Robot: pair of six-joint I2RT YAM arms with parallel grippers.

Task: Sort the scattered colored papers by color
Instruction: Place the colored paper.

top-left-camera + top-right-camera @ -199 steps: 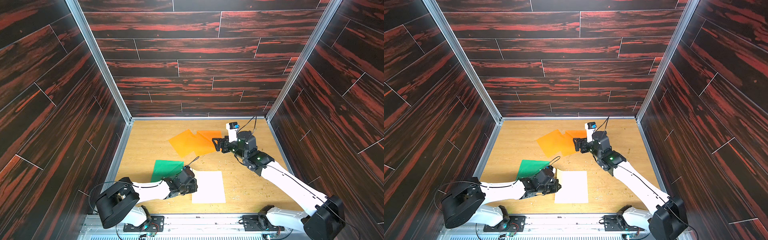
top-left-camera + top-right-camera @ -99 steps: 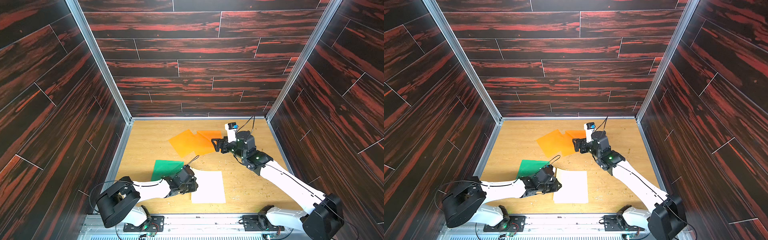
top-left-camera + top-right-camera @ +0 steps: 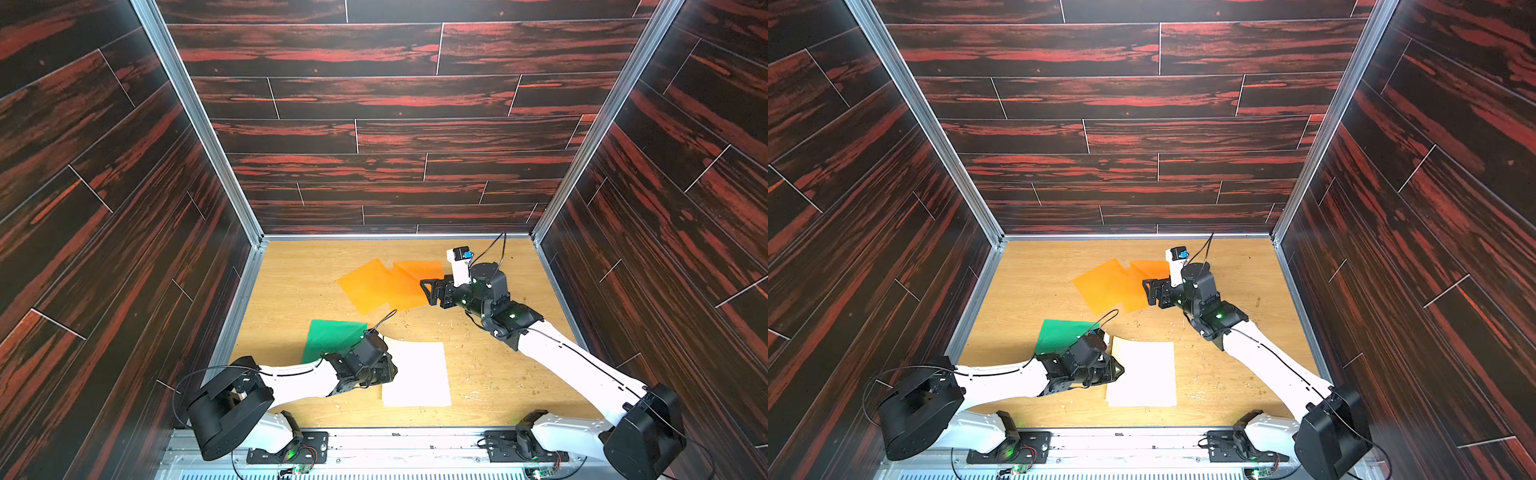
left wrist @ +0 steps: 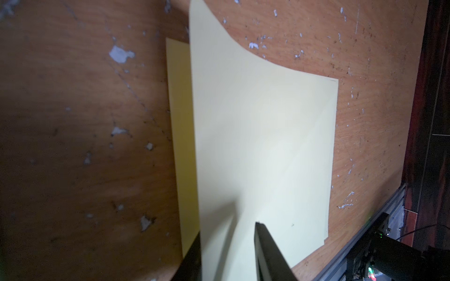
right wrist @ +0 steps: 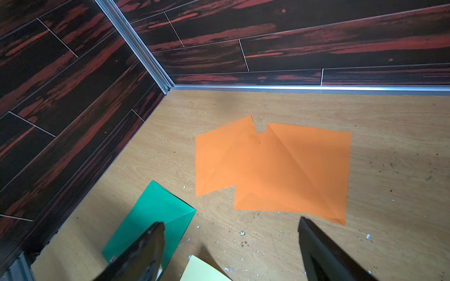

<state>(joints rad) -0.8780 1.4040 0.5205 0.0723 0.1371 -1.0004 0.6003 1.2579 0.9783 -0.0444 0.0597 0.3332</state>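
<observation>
Two cream papers (image 4: 263, 133) lie stacked near the front in both top views (image 3: 419, 374) (image 3: 1142, 374). The upper sheet's far left corner curls up, and the lower sheet (image 4: 180, 121) peeks out beside it. My left gripper (image 4: 227, 228) sits low at the stack's left edge (image 3: 390, 370). It is open, and the upper sheet's edge runs loose between its fingers. A green paper (image 3: 332, 336) (image 5: 151, 219) lies behind the left wrist. Overlapping orange papers (image 3: 374, 284) (image 5: 267, 165) lie further back. My right gripper (image 3: 430, 291) (image 5: 231, 221) hovers open at their right side, holding nothing.
The wooden floor (image 3: 490, 365) is strewn with small paper crumbs. Dark panelled walls close the left, right and back sides, and a metal rail (image 3: 374, 440) with both arm bases runs along the front. A thin cable (image 3: 384, 318) loops above the left wrist.
The left gripper's jaws have parted from shut and released the upper cream sheet, which now rests on the stack. The right arm has barely moved.
</observation>
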